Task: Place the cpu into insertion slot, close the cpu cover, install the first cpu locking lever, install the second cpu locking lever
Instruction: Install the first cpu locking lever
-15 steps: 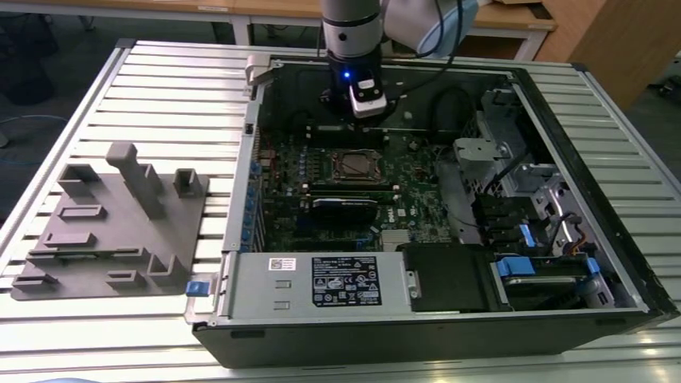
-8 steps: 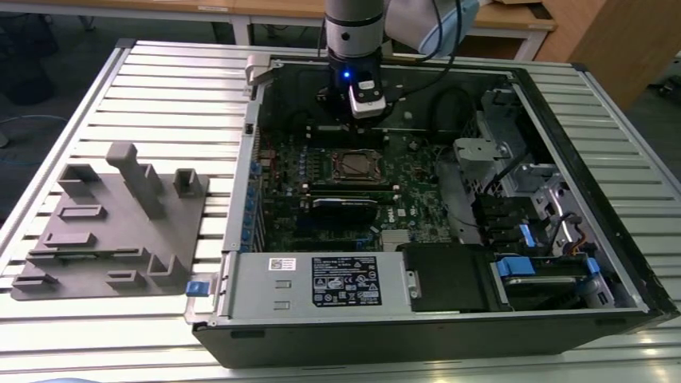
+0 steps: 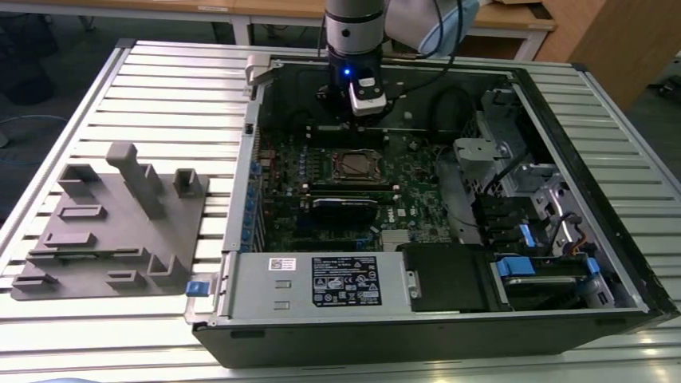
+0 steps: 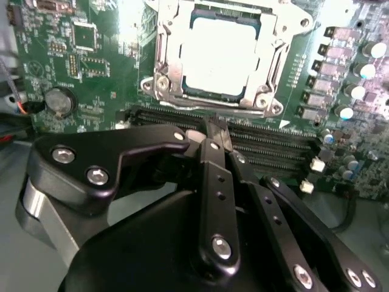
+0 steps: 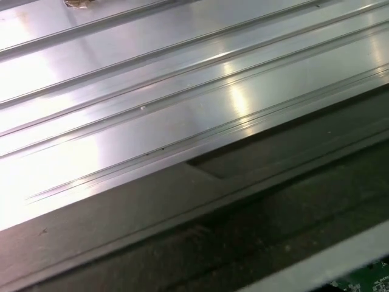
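Just beyond the closed, empty end effector [image 4: 214, 131], the cpu [image 4: 220, 58] sits socketed.

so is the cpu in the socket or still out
In: in the second wrist view the cpu lies flat inside the insertion slot, its silvery frame around it.

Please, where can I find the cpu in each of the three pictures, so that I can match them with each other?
Exterior view: the cpu sits in the insertion slot, mid-motherboard, below the gripper.
Second wrist view: the cpu lies inside the silvery insertion slot, beyond the gripper.
First wrist view: the ribbed metal table and the case edge.
Shared landmark: the black memory slots beside the socket.
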You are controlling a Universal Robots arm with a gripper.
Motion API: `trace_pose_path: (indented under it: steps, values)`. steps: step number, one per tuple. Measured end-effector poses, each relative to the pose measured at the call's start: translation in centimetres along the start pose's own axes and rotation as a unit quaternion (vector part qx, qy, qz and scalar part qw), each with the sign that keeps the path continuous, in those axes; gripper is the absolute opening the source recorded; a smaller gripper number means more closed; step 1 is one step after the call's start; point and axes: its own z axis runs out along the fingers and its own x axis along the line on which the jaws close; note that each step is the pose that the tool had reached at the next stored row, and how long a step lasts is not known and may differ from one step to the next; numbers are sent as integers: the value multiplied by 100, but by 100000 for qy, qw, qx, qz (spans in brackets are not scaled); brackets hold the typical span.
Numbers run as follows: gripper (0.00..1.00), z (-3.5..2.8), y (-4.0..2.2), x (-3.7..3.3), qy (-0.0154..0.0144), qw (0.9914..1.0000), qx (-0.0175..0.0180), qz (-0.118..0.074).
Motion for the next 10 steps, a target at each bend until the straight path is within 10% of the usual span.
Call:
trace_pose_path:
  steps: [10]
  values:
    - [11, -32, 6, -16, 18, 99999, -44, -416]
